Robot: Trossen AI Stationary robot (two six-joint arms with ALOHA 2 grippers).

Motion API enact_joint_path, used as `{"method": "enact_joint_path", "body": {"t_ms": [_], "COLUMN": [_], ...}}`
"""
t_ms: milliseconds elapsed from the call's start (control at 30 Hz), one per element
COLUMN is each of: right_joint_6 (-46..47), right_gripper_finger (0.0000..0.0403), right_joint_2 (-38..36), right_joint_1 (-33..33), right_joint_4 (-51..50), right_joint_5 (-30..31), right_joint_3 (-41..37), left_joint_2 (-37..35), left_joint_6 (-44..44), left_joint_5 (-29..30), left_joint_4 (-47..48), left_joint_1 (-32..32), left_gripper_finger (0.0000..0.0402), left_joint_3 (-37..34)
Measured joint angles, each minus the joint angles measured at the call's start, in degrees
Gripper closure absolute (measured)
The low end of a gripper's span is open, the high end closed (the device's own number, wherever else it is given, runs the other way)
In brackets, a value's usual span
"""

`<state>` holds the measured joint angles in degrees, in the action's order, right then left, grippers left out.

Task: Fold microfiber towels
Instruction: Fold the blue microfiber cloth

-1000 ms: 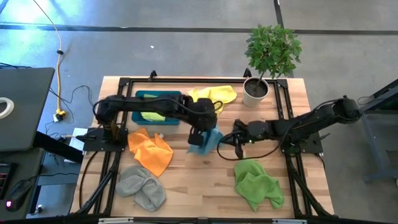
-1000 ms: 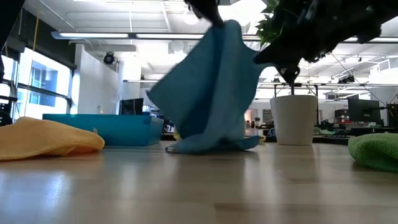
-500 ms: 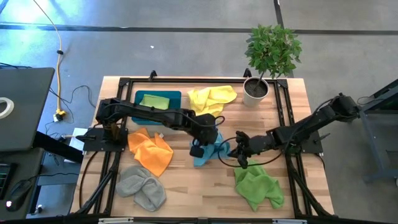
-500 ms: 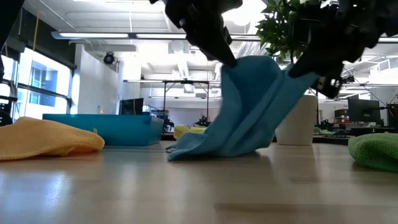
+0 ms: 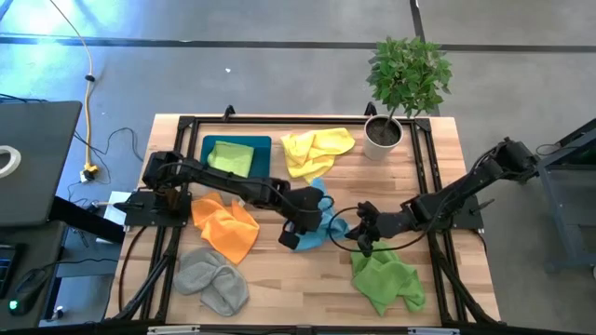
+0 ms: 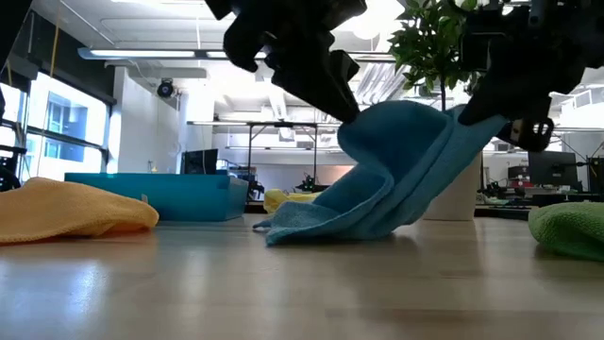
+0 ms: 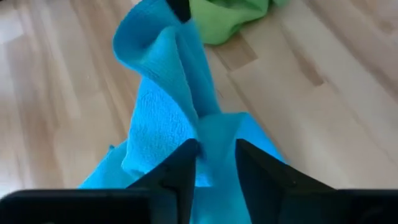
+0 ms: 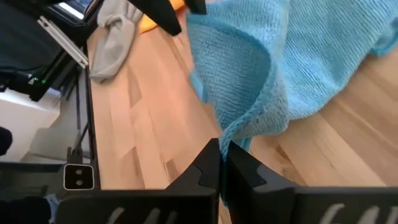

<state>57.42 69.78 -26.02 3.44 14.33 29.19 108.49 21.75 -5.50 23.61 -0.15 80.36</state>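
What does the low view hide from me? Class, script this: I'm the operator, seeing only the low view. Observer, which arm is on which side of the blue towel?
Observer: From above, the left pincer is on the blue towel's side toward the orange towel; the right pincer is toward the green towel.
Operator: Is the right one gripping?
Observer: Yes. Its wrist view shows it shut on the towel's edge.
Operator: And the left?
Observer: Its wrist view shows its fingers apart, with blue cloth between them.
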Motion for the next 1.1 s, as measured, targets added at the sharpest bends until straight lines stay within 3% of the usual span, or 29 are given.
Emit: {"method": "enact_joint_path", "body": {"t_ms": [233, 567, 767, 933, 1100], "right_joint_6": [6.8, 13.3, 14.8, 10.1, 3.3], "right_gripper_finger": [0.0403, 0.0403, 0.0403, 0.0403, 0.0403], "right_joint_2": [0.0, 0.0, 0.0, 0.0, 0.0], "right_joint_1": [-2.7, -7.1, -7.8, -5.9, -2.5], "right_joint_4": [-2.4, -10.3, -13.5, -17.3, -27.6], "right_joint_5": [0.5, 1.3, -0.8, 5.3, 11.4], "right_joint_3": [0.0, 0.0, 0.0, 3.2, 9.8], "left_joint_2": [0.0, 0.0, 0.8, 3.9, 7.3], "left_joint_6": [-3.7, -7.1, -12.0, -16.5, -19.9], "left_joint_5": [9.3, 8.7, 4.4, 4.6, 9.5], "left_joint_4": [1.2, 8.1, -3.4, -6.5, -4.9], "left_joint_1": [-0.5, -0.8, -1.1, -2.0, -4.8], "left_gripper_finger": [0.0273, 0.0272, 0.0274, 0.0274, 0.0275], "left_joint_3": [0.0, 0.0, 0.1, 0.1, 0.0]}}
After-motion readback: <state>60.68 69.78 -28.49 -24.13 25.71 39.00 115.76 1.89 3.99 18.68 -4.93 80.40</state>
